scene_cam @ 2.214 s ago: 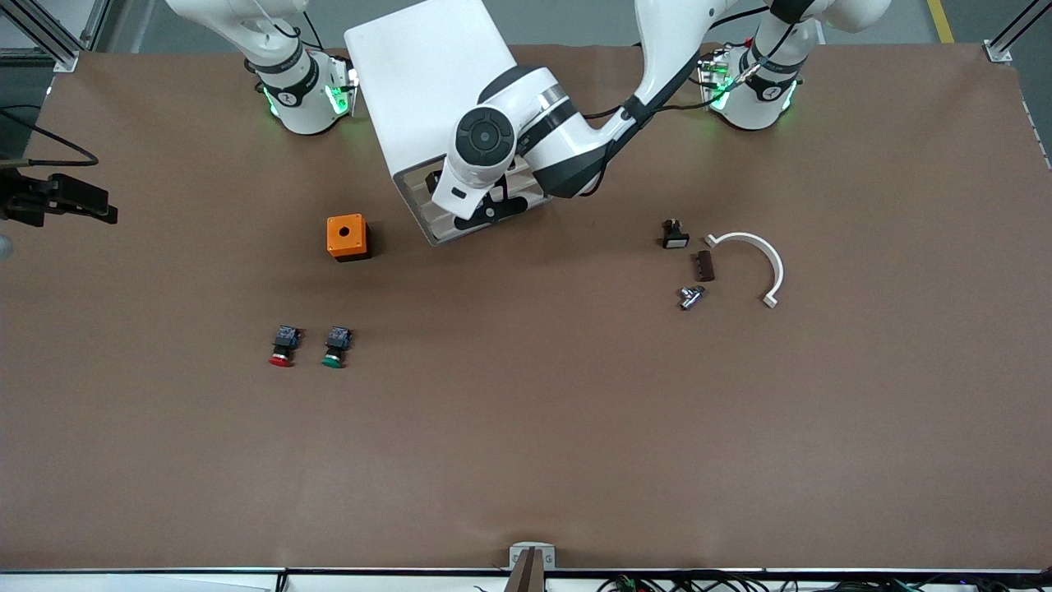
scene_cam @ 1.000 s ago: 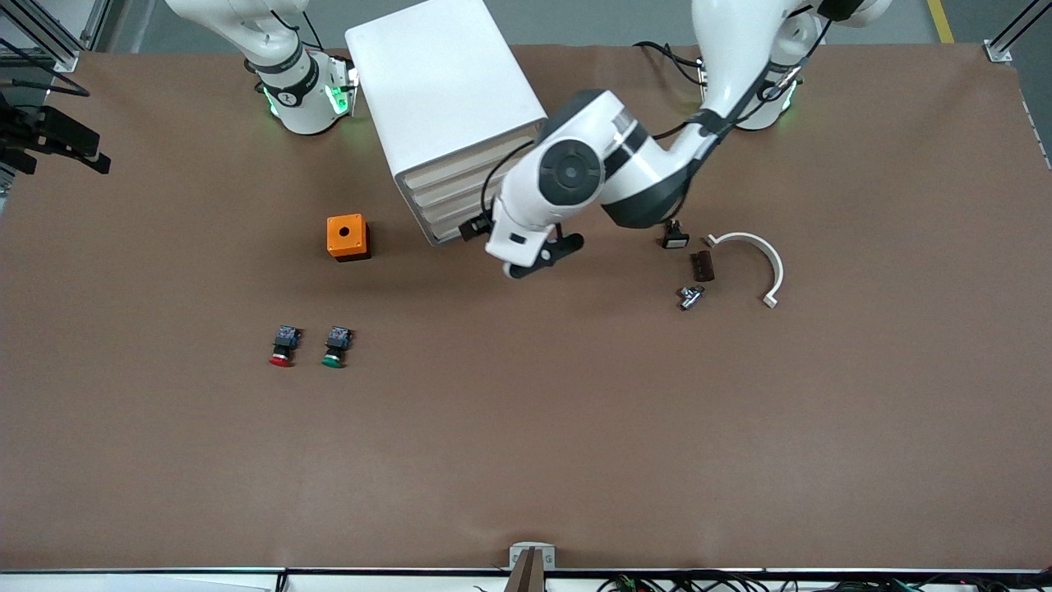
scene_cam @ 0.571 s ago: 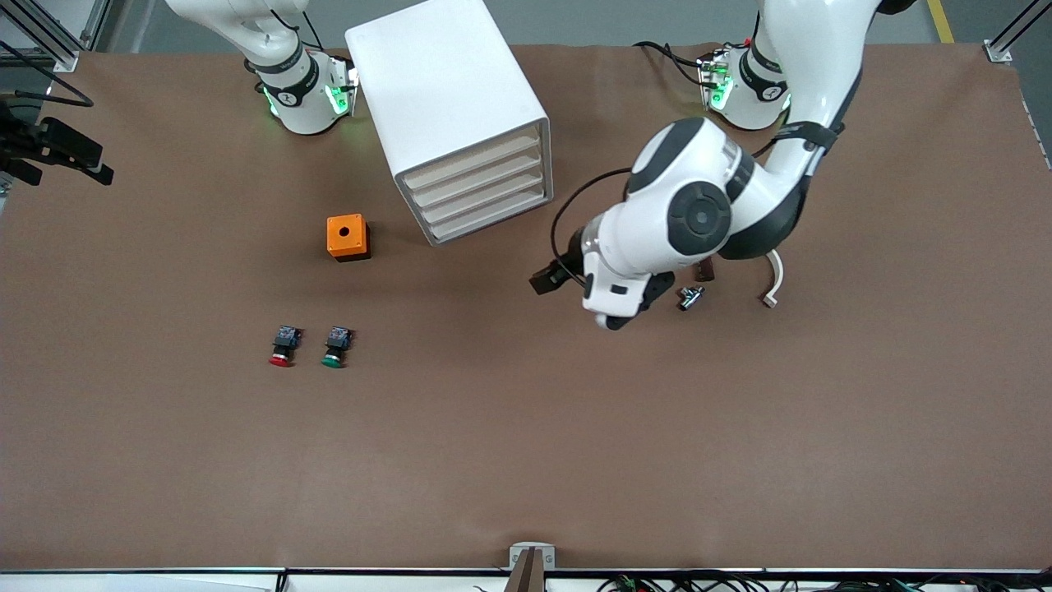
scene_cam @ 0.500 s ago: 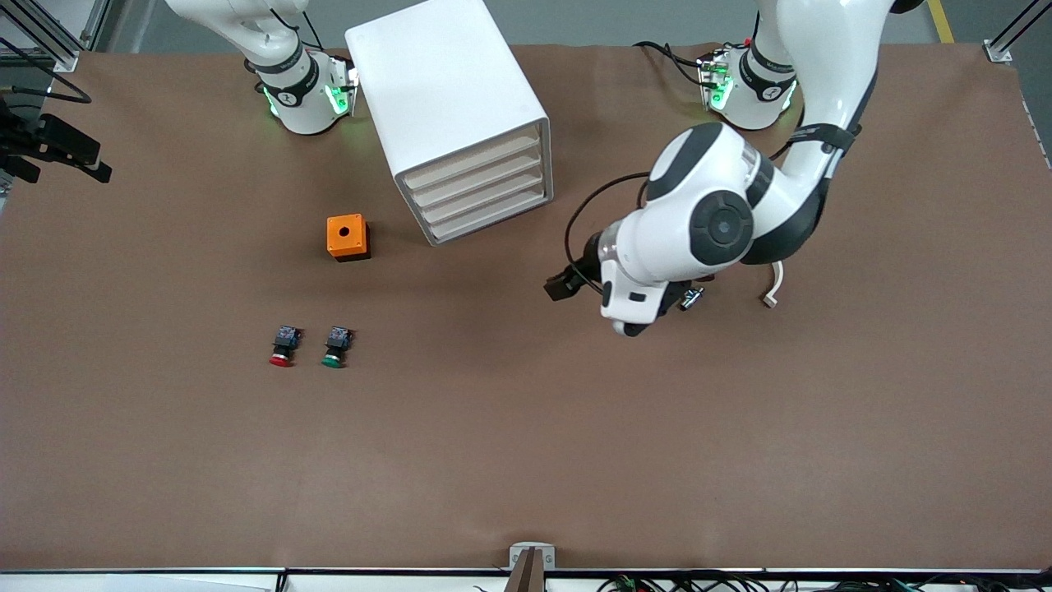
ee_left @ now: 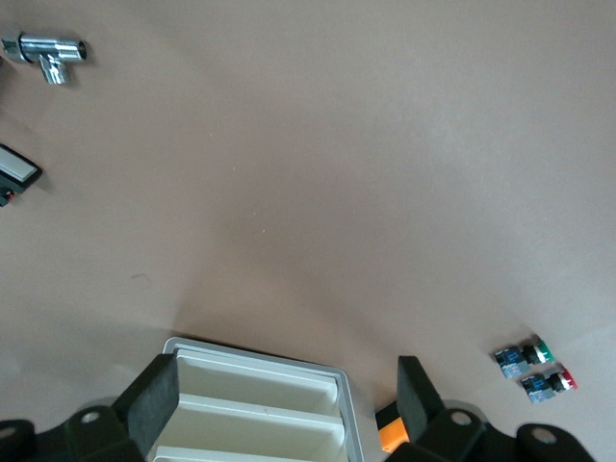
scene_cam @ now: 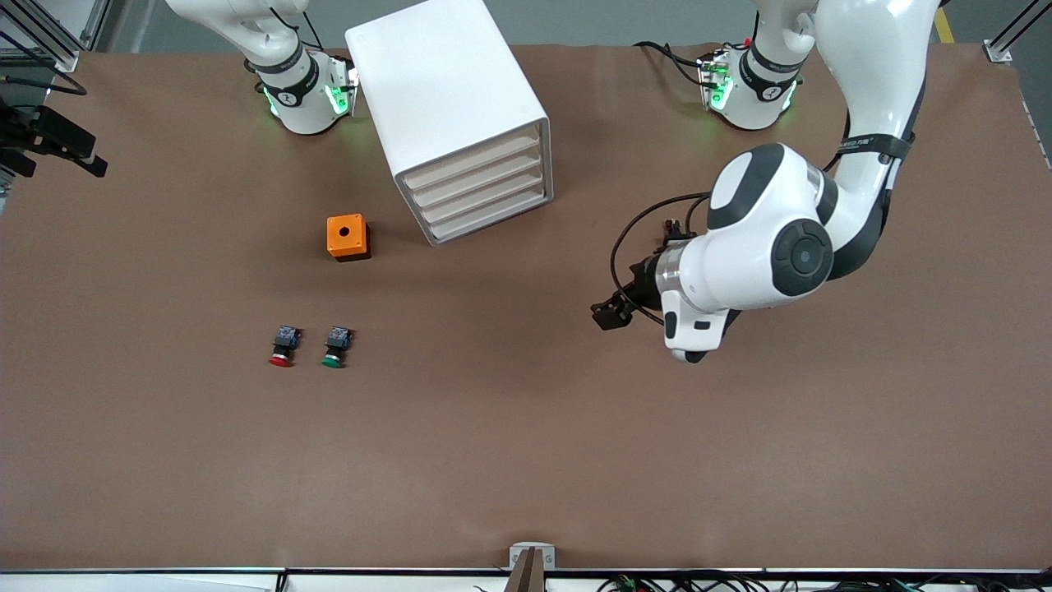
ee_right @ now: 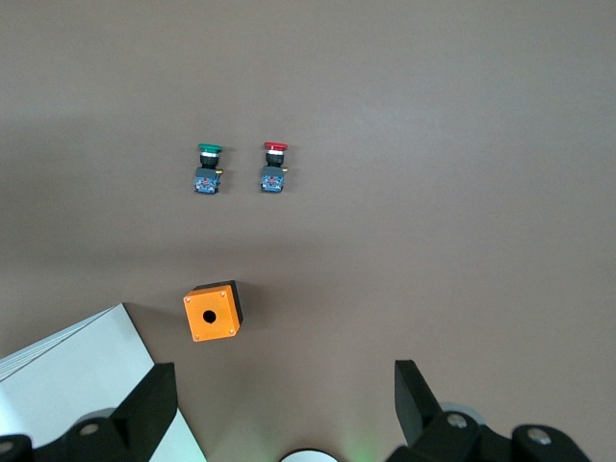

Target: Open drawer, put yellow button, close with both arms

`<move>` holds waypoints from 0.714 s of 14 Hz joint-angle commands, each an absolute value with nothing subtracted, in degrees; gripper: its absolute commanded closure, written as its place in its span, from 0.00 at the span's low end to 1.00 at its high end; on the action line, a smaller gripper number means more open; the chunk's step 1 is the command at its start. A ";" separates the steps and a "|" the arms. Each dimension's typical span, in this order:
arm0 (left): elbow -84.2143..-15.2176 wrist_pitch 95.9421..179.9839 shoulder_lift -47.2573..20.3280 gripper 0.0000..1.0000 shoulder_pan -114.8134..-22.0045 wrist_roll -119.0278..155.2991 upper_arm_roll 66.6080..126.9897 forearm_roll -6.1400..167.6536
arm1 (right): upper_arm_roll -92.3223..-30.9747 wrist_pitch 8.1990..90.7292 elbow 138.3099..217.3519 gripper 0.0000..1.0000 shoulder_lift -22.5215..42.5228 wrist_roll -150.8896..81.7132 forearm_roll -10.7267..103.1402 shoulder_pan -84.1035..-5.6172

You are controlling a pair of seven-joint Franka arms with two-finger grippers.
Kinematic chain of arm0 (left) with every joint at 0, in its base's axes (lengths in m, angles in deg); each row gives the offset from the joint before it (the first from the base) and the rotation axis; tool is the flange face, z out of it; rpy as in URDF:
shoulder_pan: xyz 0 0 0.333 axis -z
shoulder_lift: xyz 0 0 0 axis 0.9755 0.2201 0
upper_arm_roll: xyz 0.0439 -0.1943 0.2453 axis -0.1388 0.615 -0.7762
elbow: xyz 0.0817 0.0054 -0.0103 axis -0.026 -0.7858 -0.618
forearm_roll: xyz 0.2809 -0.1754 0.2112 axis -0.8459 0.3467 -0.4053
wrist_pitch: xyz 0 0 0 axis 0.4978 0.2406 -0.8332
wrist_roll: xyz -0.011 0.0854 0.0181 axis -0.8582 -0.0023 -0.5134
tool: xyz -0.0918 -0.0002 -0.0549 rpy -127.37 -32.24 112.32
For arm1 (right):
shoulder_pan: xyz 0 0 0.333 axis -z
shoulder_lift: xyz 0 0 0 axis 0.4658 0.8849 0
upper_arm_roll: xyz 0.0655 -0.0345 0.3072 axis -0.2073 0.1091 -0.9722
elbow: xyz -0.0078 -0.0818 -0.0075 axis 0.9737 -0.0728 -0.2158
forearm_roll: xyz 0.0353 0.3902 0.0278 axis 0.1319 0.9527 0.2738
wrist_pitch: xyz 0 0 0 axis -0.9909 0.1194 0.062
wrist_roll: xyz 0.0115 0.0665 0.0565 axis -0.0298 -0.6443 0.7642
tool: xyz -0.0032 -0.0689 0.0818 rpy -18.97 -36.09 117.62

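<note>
The white cabinet (scene_cam: 448,103) stands near the robots' bases, and all four cream drawer fronts (scene_cam: 485,193) sit flush and shut. The yellow button is not in view. My left gripper (ee_left: 284,404) is open and empty, up over bare table toward the left arm's end. Its view shows the drawer fronts (ee_left: 255,404) between the fingers, farther off. My right gripper (ee_right: 281,404) is open and empty, held high. It shows as a black shape (scene_cam: 57,146) at the view's edge by the right arm's end. The right arm waits.
An orange box (scene_cam: 348,237) with a hole on top stands beside the cabinet. A red-capped button (scene_cam: 281,347) and a green-capped button (scene_cam: 334,347) lie nearer the front camera. A chrome fitting (ee_left: 48,53) and a black switch (ee_left: 14,173) lie under the left arm.
My left arm has drawn back from the drawer fronts and swung toward its own end of the table, uncovering all four shut drawers. The right gripper has barely moved.
</note>
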State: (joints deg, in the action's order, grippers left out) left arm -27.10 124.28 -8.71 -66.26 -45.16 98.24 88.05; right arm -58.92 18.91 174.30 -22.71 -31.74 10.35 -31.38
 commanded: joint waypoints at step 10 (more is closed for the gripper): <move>-28.40 100.90 -19.99 0.00 -78.33 -15.02 98.33 83.32 | -59.71 19.27 175.49 0.00 -24.27 -32.19 10.24 -29.78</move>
State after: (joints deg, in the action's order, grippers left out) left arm -26.56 106.39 -15.24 -76.76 -23.22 98.11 87.07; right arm -58.85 18.95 174.32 -22.78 -31.80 10.33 -30.75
